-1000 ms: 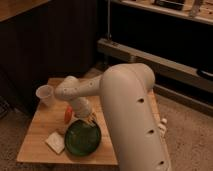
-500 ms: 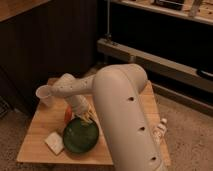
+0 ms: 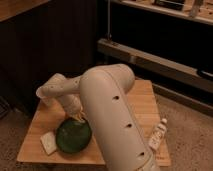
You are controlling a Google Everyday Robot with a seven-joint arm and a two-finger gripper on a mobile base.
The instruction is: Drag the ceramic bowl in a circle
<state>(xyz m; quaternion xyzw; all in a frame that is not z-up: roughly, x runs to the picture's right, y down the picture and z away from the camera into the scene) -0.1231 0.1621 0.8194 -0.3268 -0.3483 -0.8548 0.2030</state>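
The ceramic bowl [image 3: 73, 136] is round, glossy and dark green. It sits on the front left part of the wooden table [image 3: 142, 100]. My gripper [image 3: 79, 118] is at the bowl's far rim, reaching down from the white arm [image 3: 107, 115] that fills the middle of the view. The contact between gripper and rim is visible just below the wrist. The bowl is tipped, with its far rim raised.
A small translucent cup [image 3: 41, 94] stands at the back left, partly behind the arm. A white flat item [image 3: 48, 142] lies left of the bowl. A white bottle [image 3: 158, 134] lies near the right edge. A dark shelf unit [image 3: 150, 55] stands behind the table.
The bowl has slid a little to the left with the gripper at its rim. The arm has swung left. The orange item beside the bowl is now hidden.
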